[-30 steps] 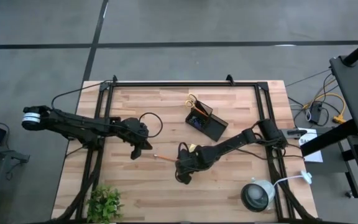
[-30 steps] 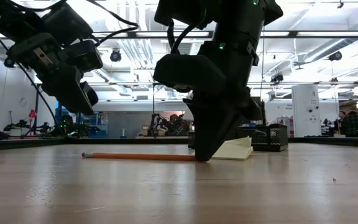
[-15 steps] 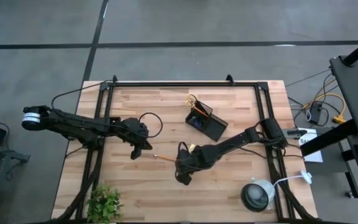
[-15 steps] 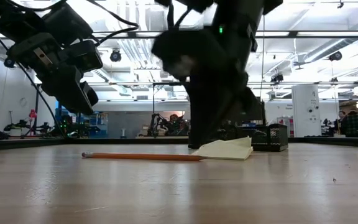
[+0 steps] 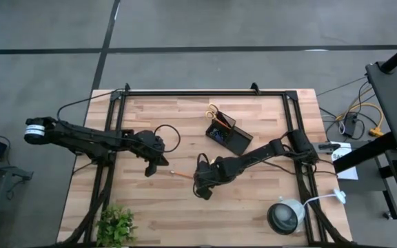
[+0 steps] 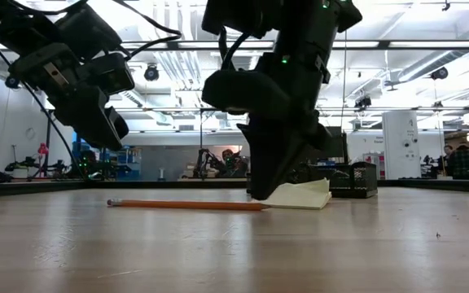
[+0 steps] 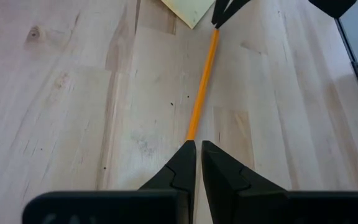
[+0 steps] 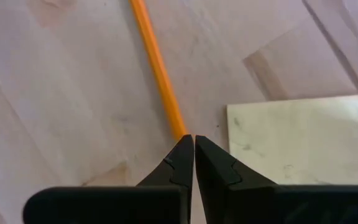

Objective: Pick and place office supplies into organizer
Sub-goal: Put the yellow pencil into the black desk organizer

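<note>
Right wrist view shows the right gripper [image 8: 194,144] with fingers pressed together, empty, just above the orange pencil [image 8: 157,65]. They should part to straddle its end before closing. The left gripper [image 7: 198,151] hovers likewise closed, empty.

**Hidden and cut-off parts**

From overhead, the right arm covers most of the sticky-note pad [image 8: 303,134]. The right wrist view cuts that pad off at its 3 o'clock edge. The contents of the organizer [image 5: 229,133] include a pair of scissors with orange handles. The right gripper [image 6: 260,194] hides one end of the pencil [image 6: 186,205].
</note>
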Controlling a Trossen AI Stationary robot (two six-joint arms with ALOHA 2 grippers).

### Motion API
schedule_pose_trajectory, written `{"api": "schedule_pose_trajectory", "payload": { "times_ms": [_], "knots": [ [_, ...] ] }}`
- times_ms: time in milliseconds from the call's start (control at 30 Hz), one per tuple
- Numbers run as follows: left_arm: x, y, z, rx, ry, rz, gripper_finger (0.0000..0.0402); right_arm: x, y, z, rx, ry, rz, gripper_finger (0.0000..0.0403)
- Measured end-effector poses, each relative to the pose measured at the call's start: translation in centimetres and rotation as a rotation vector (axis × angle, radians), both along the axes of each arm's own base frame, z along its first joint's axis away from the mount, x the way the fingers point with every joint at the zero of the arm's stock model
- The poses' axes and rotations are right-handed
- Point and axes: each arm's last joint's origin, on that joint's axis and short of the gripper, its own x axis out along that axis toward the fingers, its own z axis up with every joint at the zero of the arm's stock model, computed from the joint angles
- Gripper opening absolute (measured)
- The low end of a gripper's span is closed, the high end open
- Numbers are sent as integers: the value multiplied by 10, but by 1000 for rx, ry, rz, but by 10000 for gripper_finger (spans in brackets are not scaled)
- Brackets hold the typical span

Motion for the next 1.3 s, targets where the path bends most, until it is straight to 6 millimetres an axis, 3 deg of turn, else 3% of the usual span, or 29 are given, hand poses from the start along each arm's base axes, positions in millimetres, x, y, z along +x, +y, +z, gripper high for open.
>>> {"api": "schedule_pose_trajectory", "payload": {
  "times_ms": [500, 733, 1300],
  "knots": [
    [-1, 0, -1, 0, 5, 0, 11, -4, 0, -6, 17, 25, 4, 9],
    [-1, 0, -1, 0, 5, 0, 11, -8, 3, 11, 16, -1, 14, 9],
    [-1, 0, -1, 3, 5, -2, 11, -6, 8, -1, 31, -5, 18, 9]
  ]
}}
